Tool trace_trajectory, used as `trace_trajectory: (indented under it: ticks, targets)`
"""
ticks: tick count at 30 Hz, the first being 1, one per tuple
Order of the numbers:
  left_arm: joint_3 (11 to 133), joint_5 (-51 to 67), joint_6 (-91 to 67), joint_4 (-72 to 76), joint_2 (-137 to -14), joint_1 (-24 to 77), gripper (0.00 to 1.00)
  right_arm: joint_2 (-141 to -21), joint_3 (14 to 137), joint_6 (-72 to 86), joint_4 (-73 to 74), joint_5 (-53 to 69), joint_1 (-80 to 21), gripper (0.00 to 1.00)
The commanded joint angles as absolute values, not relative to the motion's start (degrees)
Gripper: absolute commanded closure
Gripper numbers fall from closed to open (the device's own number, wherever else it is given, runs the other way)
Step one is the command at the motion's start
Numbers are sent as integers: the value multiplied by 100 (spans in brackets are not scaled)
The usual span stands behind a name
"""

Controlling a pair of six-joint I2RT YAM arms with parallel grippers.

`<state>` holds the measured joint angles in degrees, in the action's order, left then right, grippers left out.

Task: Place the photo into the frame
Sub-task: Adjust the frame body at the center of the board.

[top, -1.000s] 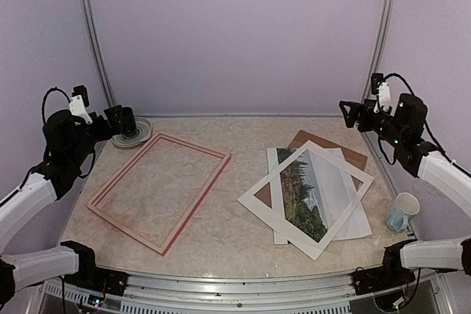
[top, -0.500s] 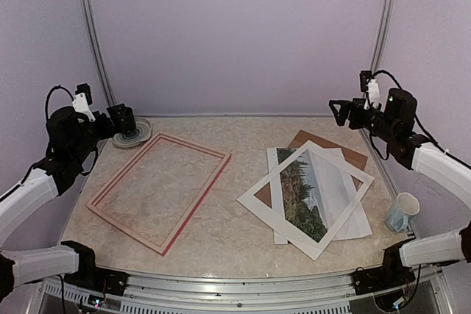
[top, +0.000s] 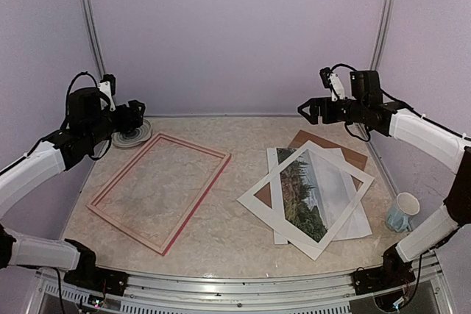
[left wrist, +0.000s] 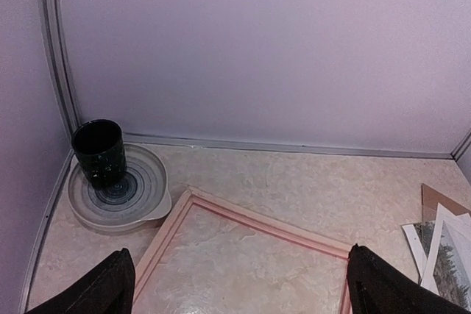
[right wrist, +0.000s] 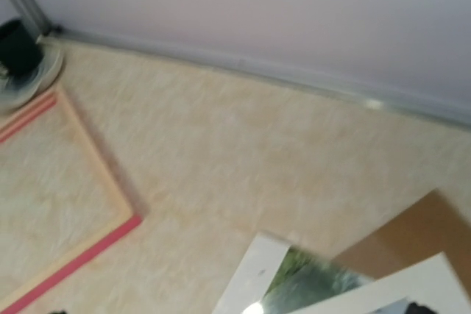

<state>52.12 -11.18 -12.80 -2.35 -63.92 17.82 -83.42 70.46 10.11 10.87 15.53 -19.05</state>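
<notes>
two grippers hung over the far side of the table (top: 243, 136), jaws spread wide and empty: the left gripper (top: 138, 114) at ten o'clock, the right gripper (top: 305, 110) at one o'clock. the frame (top: 196, 204) lay flat at nine o'clock. the photo (top: 313, 193) lay at three o'clock under the white mat (top: 342, 161), well apart from the frame.

The marbled table (top: 243, 137) carries the pink-red frame (top: 193, 145) flat on its left half, with a ringed plate (top: 144, 136) at the far left corner. On the right half lies a loose stack: brown backing board (top: 349, 156), white sheets, the photo (top: 309, 189) and a white mat (top: 281, 223). A pale mug (top: 401, 212) stands at the right edge.
</notes>
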Motion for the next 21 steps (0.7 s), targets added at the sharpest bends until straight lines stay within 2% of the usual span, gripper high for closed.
trace_trajectory:
  ticks: [1, 8, 15, 21]
  targets:
    - [5519, -1217, -1295, -726, -6447, 2047, 1, -8346, 6943, 1369, 1286, 2006, -1943, 1]
    - [5561, -918, -1411, -891, -6593, 2618, 1, -8838, 6892, 1670, 1322, 2855, -1908, 1]
    - [5497, -1507, -1450, -1144, -7037, 3475, 1, -8671, 6432, 1835, 1137, 2279, -1907, 1]
    - [5253, -1792, -1779, -890, -7303, 3696, 1, -8638, 6619, 1867, 1591, 1720, -1920, 1]
